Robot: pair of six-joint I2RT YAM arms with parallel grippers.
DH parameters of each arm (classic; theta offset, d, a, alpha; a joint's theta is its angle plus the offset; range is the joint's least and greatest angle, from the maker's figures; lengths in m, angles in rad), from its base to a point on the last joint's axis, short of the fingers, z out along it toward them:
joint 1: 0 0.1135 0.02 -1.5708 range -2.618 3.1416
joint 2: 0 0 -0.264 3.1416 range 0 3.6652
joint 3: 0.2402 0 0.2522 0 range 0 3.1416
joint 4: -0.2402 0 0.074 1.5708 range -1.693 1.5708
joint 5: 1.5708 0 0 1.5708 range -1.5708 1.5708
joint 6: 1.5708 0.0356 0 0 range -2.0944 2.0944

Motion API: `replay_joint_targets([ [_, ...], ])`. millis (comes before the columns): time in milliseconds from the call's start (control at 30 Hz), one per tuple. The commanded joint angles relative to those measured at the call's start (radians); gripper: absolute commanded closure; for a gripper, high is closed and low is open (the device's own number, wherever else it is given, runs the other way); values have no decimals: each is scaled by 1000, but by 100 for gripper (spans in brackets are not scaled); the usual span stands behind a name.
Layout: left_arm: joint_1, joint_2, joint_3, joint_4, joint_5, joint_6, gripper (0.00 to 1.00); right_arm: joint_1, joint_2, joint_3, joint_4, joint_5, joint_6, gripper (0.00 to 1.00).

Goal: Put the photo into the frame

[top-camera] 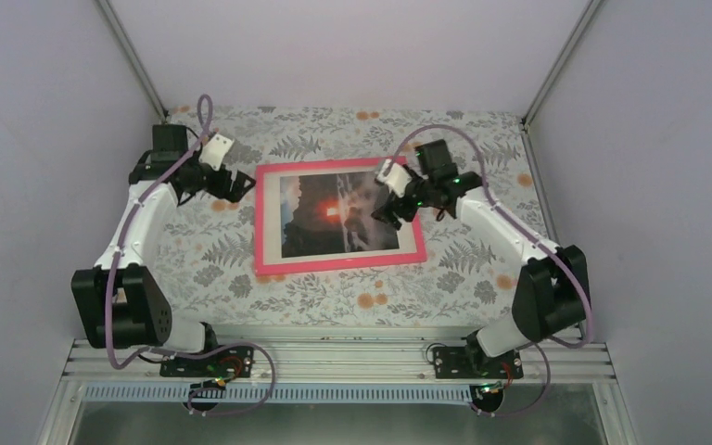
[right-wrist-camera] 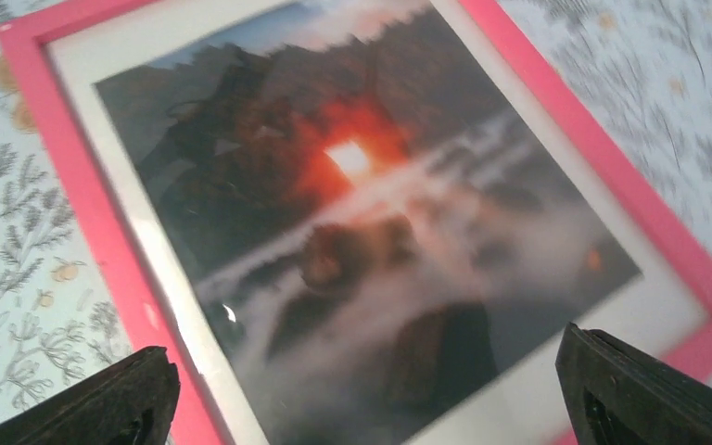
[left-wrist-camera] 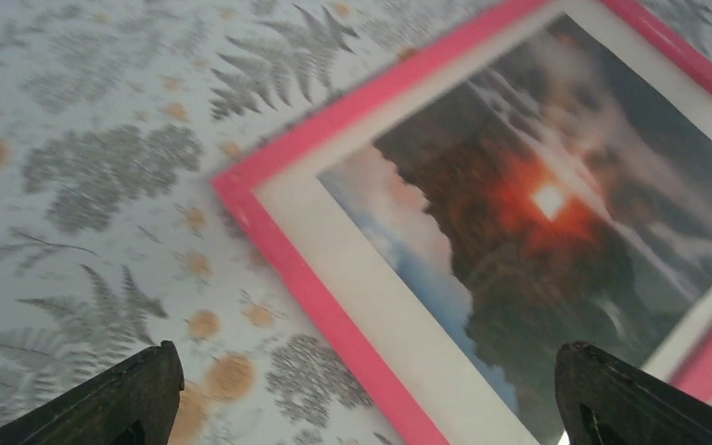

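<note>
Right gripper [top-camera: 387, 211] is hanging spread and empty over the photo [top-camera: 338, 215], which is lying inside the pink frame [top-camera: 334, 265] on the bench [top-camera: 334, 301], left gripper [top-camera: 232, 185] likewise spread alongside, so a low retreat is risking snagging and skewing the frame.

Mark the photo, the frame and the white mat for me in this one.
photo [right-wrist-camera: 352, 158], right wrist view, on the sun glow.
frame [right-wrist-camera: 588, 139], right wrist view, on a pink side rail.
white mat [left-wrist-camera: 366, 278], left wrist view, on its bare strip.
</note>
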Motion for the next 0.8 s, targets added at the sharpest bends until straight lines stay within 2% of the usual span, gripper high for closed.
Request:
replay_joint_targets([
  [0, -12, -84, -112, -24, 61, 91, 0, -196, 87, 60, -135, -219, 46, 0],
  [167, -58, -189, -265, -41, 28, 191, 0, -331, 153, 84, -149, -253, 48, 0],
  [333, -204, -302, -411, -18, -110, 268, 0, -356, 292, 212, -126, -243, 64, 0],
  [767, -463, -364, -563, 38, -222, 378, 0, -358, 852, 855, -91, -308, 337, 0],
])
